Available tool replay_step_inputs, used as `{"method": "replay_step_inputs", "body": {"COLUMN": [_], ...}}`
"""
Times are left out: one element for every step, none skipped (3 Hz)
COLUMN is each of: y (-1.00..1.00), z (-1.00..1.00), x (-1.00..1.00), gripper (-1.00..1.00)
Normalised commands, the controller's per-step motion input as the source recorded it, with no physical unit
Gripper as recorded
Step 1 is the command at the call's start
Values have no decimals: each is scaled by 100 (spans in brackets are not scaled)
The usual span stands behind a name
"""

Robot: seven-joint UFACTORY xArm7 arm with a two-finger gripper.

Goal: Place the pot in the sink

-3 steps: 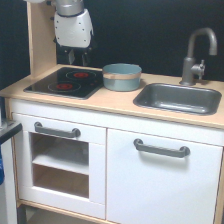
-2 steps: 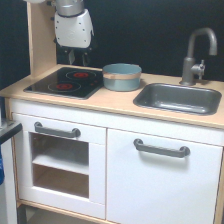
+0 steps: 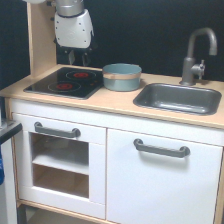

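The grey-blue pot with its tan band stands upright on the light wood counter, just to the exterior view's right of the black hob. Further right lies the dark grey sink, sunk into the counter with nothing showing in it. My gripper hangs under its white housing above the hob's back edge, left of and higher than the pot, not touching it. Its dark fingers point down and look apart, with nothing between them.
A grey tap rises behind the sink at its right end. A tall wooden side panel stands behind the hob at the left. White cabinet doors with grey handles sit below the counter.
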Motion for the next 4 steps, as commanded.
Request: {"method": "replay_step_inputs", "body": {"y": [0, 0, -1, 1], "z": [-2, -4, -3, 2], "x": [0, 0, -1, -1], "gripper": [100, 100, 100, 100]}}
